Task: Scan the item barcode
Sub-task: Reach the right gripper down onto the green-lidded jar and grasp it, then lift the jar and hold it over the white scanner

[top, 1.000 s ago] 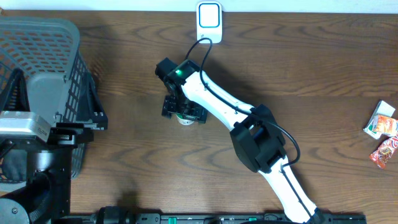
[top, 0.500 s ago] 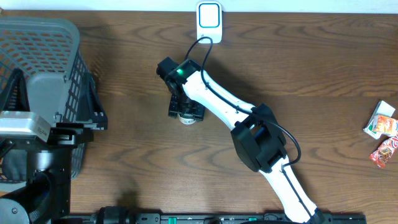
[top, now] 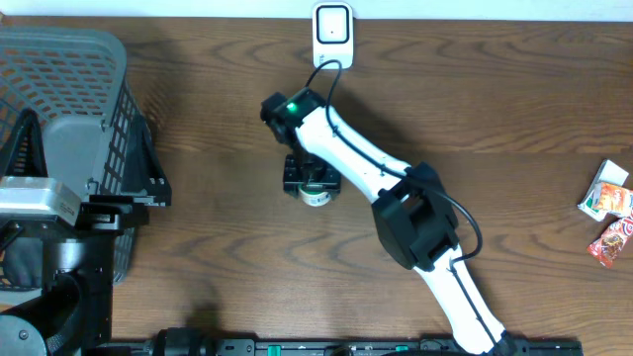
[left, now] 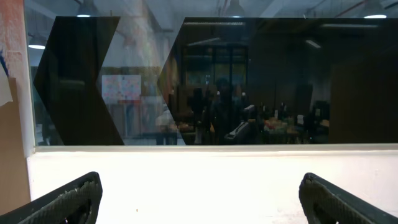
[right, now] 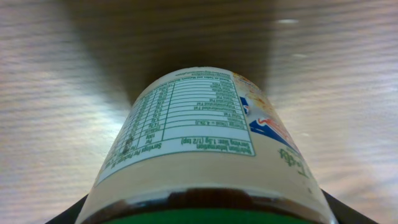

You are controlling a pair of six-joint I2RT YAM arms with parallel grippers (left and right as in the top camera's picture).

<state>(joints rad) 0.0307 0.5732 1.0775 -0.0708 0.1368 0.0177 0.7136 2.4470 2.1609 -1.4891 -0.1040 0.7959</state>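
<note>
Item: jar (right: pixel 199 143), clamped in right gripper (top: pixel 310 182); left gripper (left: pixel 202 202) wide, empty. Risk: you tilt it, jar slips; scanner (top: pixel 332 28) at 12 o'clock misses barcode.

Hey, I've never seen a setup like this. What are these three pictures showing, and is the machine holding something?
It's a two-armed robot at a brown wooden table. One picture looks down from above; the others come from a camera on each wrist. The white-and-black right arm has its jaws closed on a cream plastic bottle with a green cap. The left arm's jaws stand open and empty, facing a dark window. Also in view: a grey mesh basket, a small white scanner and two red-and-white snack packets.
</note>
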